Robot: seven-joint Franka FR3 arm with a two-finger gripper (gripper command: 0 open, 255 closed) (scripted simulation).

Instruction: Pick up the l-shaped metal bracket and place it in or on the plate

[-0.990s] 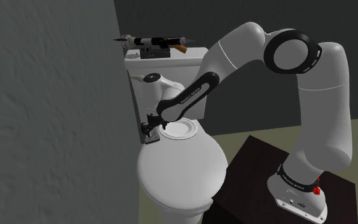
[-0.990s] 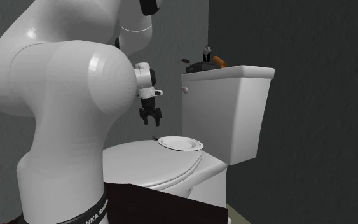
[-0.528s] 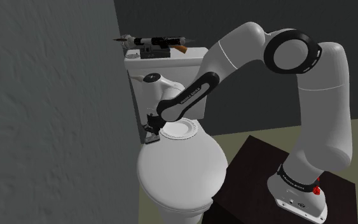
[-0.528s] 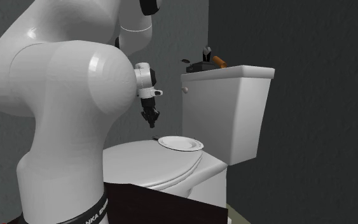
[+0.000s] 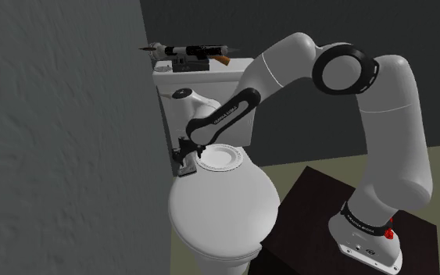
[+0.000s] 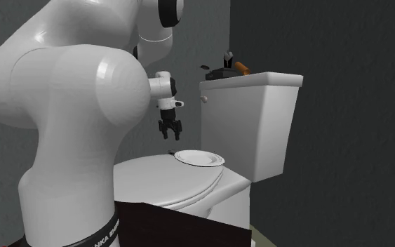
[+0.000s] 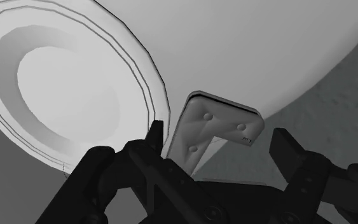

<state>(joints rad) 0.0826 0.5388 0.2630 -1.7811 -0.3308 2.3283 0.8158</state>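
The L-shaped bracket [image 7: 210,129] is pale grey with small studs. It lies at the rim of the white toilet lid [image 5: 226,203], just beside the plate. The white round plate [image 7: 63,95] rests on the back of the lid [image 6: 154,179], in front of the tank, and shows in the shoulder view as the plate [image 5: 219,158] and in the second exterior view as the plate [image 6: 199,158]. My black gripper [image 7: 222,143] hangs a little above the lid with the bracket between its open fingers, nearer one finger [image 7: 154,135] and not clasped. The gripper [image 5: 185,156] is at the plate's wall-side edge. From the side, the gripper [image 6: 170,135] points down.
The toilet tank [image 6: 252,119] rises right behind the plate, with dark tools and an orange-handled one [image 5: 198,53] on its top. A grey wall [image 5: 62,141] stands close beside the gripper. The dark stand [image 5: 327,226] is at the shoulder view's lower right.
The fingers were apart a second ago, met half a second ago, and stand apart again now. The arm's elbow swung and the hand shifted slightly toward the tank.
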